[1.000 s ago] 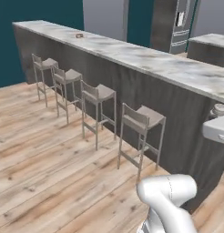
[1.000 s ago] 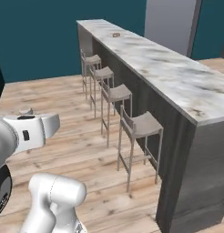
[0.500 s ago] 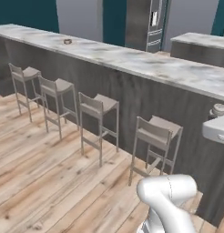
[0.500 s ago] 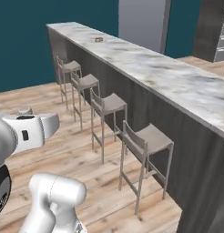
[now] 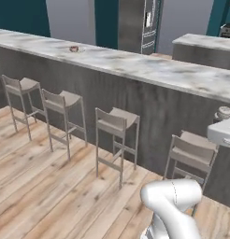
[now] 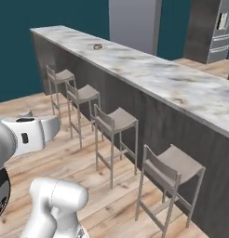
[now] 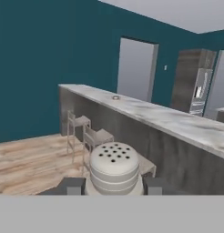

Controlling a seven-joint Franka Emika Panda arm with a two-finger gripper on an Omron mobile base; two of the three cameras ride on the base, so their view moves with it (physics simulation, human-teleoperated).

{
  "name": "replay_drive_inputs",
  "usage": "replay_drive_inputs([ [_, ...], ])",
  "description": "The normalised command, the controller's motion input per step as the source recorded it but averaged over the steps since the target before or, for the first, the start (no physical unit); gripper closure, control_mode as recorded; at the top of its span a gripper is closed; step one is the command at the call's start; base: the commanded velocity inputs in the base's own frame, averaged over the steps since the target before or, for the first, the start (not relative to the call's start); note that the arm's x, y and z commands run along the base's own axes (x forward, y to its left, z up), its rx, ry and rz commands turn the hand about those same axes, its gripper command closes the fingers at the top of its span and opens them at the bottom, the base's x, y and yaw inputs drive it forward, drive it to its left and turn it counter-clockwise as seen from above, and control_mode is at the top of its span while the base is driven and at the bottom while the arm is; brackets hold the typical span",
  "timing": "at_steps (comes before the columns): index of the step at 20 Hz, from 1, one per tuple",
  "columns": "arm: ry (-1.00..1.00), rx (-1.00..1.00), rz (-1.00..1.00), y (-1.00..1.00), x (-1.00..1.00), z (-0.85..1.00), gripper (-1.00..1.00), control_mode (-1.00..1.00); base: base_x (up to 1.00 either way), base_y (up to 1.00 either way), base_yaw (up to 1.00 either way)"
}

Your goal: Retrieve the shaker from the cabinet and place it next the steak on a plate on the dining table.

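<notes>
My gripper [image 7: 113,186] is shut on the shaker [image 7: 114,168], a pale grey-beige cylinder with a holed rounded cap, held upright between the two dark fingertips [image 7: 72,185]. The shaker's cap [image 5: 224,112] pokes up over the white hand at the right edge of the left base view, and it shows as the shaker top [image 6: 26,114] at the left of the right base view. Far along the dining table [image 5: 149,70] lies the plate [image 5: 74,48] with the small red steak [image 6: 97,46] on it, well away from my gripper. The cabinet is out of view.
Several grey bar stools [image 5: 114,126] stand in a row on the wood floor along the table's front [image 6: 111,123]. A steel fridge [image 5: 147,23] and a shorter marble-topped island [image 5: 205,44] stand behind the table. Teal walls close the room.
The whole scene has shifted in both base views, so the base has moved along and swung toward the table. The shaker stays in my shut gripper.
</notes>
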Motion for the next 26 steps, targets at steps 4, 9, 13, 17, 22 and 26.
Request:
replay_drive_inputs([
  [4, 0.0, 0.0, 0.0, 0.0, 0.0, 0.0, 1.0, 1.0, 0.72, 1.0, -0.24],
  [9, 0.0, 0.0, 0.0, 0.0, 0.0, 0.0, 1.0, 1.0, 0.75, 1.0, -0.26],
  [13, 0.0, 0.0, 0.0, 0.0, 0.0, 0.0, 1.0, 1.0, 0.75, 1.0, -0.29],
  [17, 0.0, 0.0, 0.0, 0.0, 0.0, 0.0, 1.0, 1.0, 0.76, 1.0, -0.3],
  [22, 0.0, 0.0, 0.0, 0.0, 0.0, 0.0, 1.0, 1.0, 0.76, 1.0, -0.3],
  [26, 0.0, 0.0, 0.0, 0.0, 0.0, 0.0, 1.0, 1.0, 0.75, 1.0, -0.3],
])
